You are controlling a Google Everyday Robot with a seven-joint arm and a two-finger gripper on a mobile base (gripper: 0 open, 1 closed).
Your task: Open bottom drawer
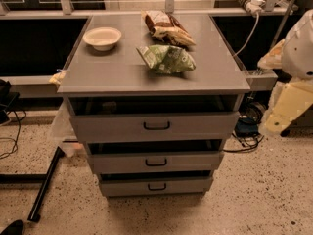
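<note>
The bottom drawer (122, 186) sits lowest in the grey cabinet (117, 77), just above the speckled floor (254, 195), under the mid-sized front (122, 162) and the tall top front (107, 127). Its small black handle (157, 186) is at centre. The gripper (279, 115) is, as far as I can make out, the pale end of the arm at the right edge, well apart from the cabinet; it is open. It should probably drop low, square up to that handle, then pull straight out and level. Dark gaps above each front hide any contents. On top, a white bowl (102, 37) looks empty, near a green bag (166, 58) and a brown bag (166, 27).
</note>
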